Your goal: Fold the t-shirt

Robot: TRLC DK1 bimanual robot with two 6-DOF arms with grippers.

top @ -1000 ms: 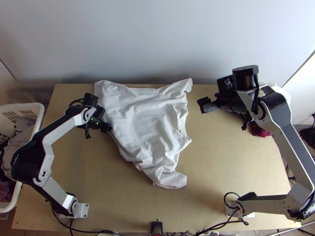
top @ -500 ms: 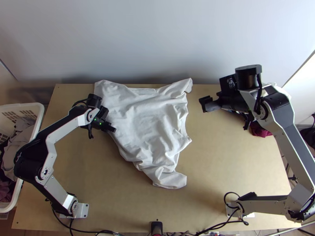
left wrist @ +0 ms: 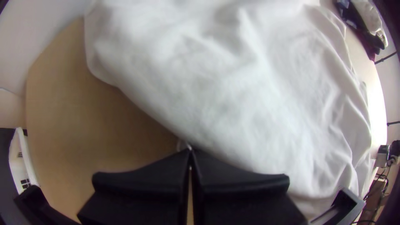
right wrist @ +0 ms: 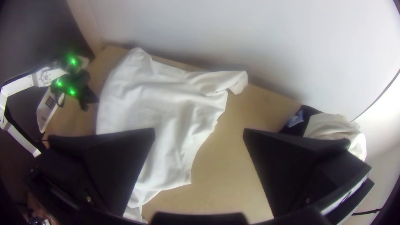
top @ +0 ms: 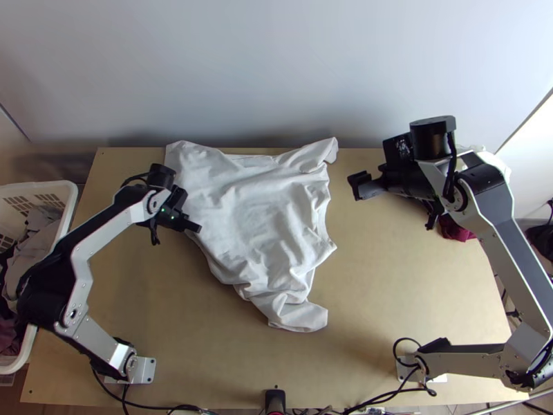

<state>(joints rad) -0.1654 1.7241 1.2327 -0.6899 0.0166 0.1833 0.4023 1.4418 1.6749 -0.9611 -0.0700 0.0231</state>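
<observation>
Left gripper pressed together by t-shirt; right gripper spread, upper right. Basket far left; right arm part-hides maroon cloth, right.

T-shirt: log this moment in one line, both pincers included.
t-shirt: spread, wrinkled, near end bunched | left pincer: shut, at shirt's side edge | right pincer: open, clear of shirt | neat fold: not yet

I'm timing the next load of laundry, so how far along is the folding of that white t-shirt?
Early on, it seems. Done: the t-shirt lies roughly spread on the table. In hand: the left gripper is shut at its edge; whether it pinches cloth, I can't tell. The right gripper is open, off the shirt. Left: smoothing the wrinkles and bunched near end, then likely all the neat folding.
</observation>
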